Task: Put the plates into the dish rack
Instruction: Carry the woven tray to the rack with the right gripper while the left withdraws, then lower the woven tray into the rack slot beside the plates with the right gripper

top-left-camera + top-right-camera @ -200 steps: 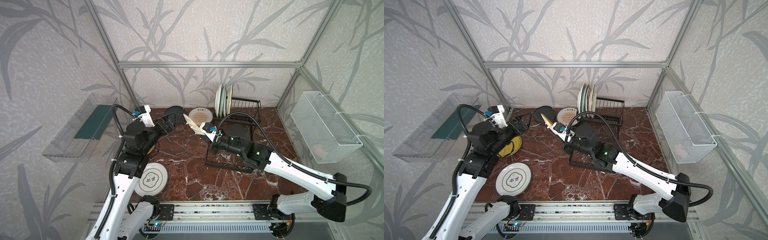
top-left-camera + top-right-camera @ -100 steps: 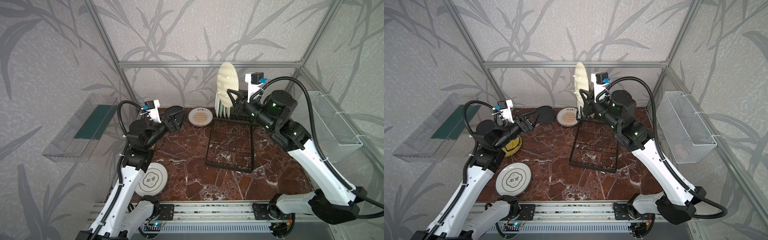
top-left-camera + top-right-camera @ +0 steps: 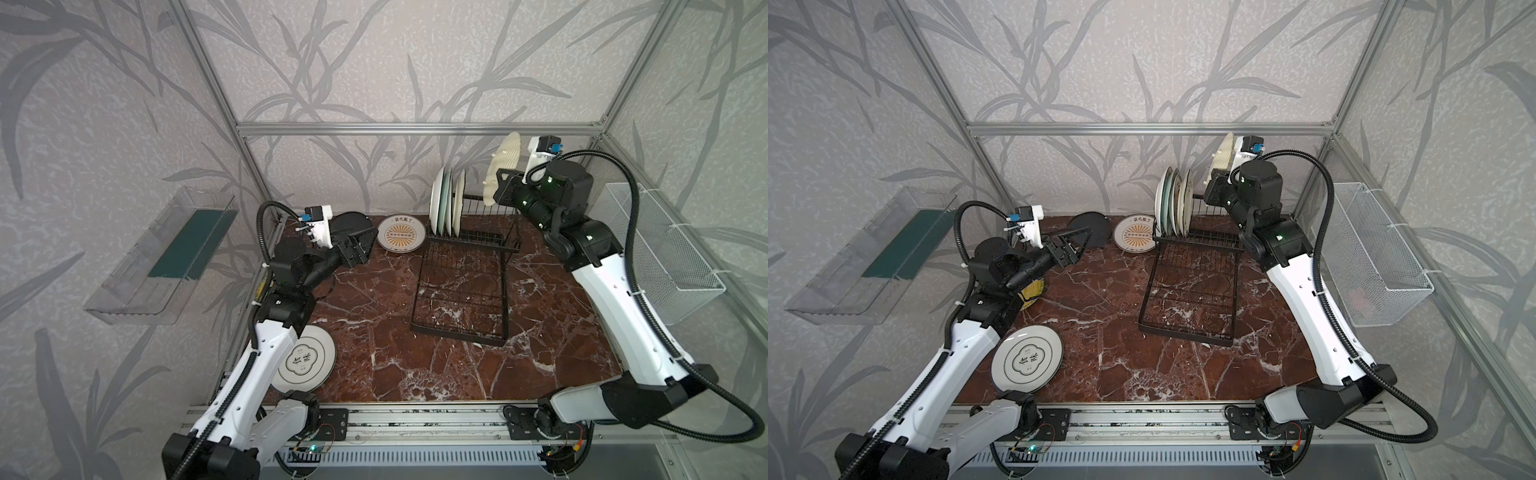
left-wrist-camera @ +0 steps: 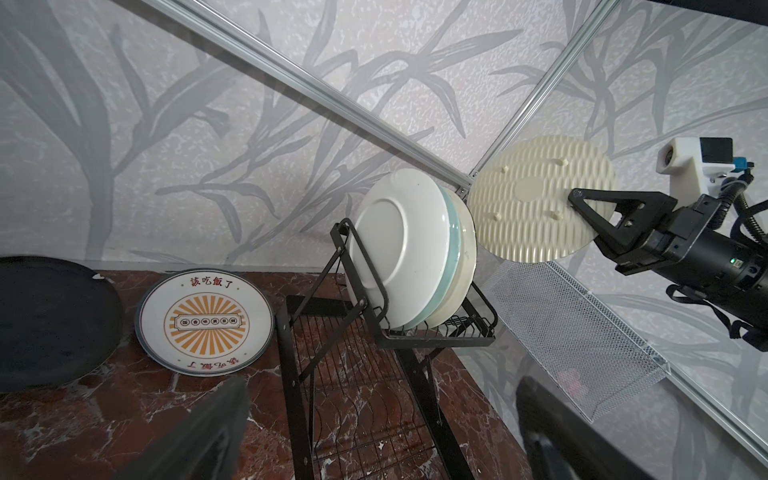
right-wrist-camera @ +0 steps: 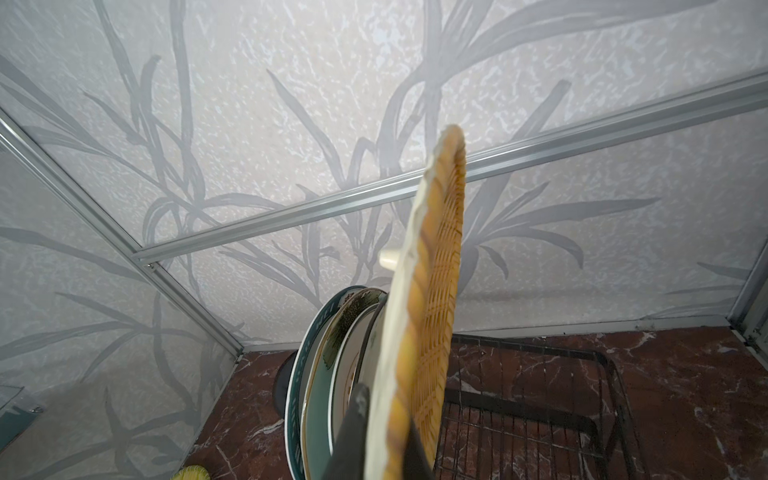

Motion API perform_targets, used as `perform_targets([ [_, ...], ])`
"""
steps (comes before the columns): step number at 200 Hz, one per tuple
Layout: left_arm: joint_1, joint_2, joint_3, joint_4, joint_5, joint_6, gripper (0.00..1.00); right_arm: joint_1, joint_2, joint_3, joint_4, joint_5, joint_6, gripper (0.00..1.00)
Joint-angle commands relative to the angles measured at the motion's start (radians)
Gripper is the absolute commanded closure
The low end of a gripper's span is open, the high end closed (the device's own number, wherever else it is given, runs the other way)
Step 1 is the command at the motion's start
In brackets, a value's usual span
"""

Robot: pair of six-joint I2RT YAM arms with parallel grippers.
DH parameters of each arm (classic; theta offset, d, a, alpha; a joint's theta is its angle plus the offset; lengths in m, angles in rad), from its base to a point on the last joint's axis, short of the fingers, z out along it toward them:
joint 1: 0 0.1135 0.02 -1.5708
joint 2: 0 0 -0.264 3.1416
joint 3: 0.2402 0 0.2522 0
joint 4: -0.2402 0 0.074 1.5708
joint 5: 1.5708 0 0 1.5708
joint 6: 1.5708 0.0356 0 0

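The black wire dish rack [image 3: 461, 286] [image 3: 1192, 291] holds four upright plates [image 3: 446, 203] [image 4: 411, 257] at the left end of its slotted section. My right gripper [image 3: 500, 189] [image 5: 384, 436] is shut on the rim of a woven-pattern plate [image 3: 503, 166] [image 5: 432, 291]. It holds the plate on edge in the air, above the slots just right of those four. My left gripper [image 3: 353, 245] [image 4: 380, 386] is open and empty, in the air near a black plate [image 3: 351, 222]. A sunburst plate [image 3: 401, 239] and a white dark-rimmed plate [image 3: 307, 363] lie flat on the table.
A yellow woven plate [image 3: 1032, 289] lies partly under my left arm. A clear plastic bin [image 3: 166, 253] hangs on the left wall and a white mesh basket [image 3: 660, 249] on the right wall. The aluminium frame rail [image 3: 415, 129] runs behind the rack.
My right arm lifted the woven plate higher over the table, then carried it right, to above the rack's free slots. My left gripper shifted a little toward the black plate.
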Motion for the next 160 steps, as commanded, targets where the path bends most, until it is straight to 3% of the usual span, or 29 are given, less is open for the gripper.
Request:
perform_targets([
  [1, 0.005, 0.002, -0.027, 0.058, 0.022, 0.039, 0.01, -0.003, 0.055, 0.059, -0.018, 0.018, 0.013, 1.0],
  [98, 0.007, -0.001, -0.086, 0.073, 0.026, 0.056, 0.01, 0.005, 0.274, 0.183, -0.102, 0.056, 0.011, 1.0],
  [160, 0.012, -0.001, -0.087, 0.077, 0.023, 0.05, 0.01, 0.014, 0.302, 0.183, -0.117, 0.054, 0.021, 1.0],
])
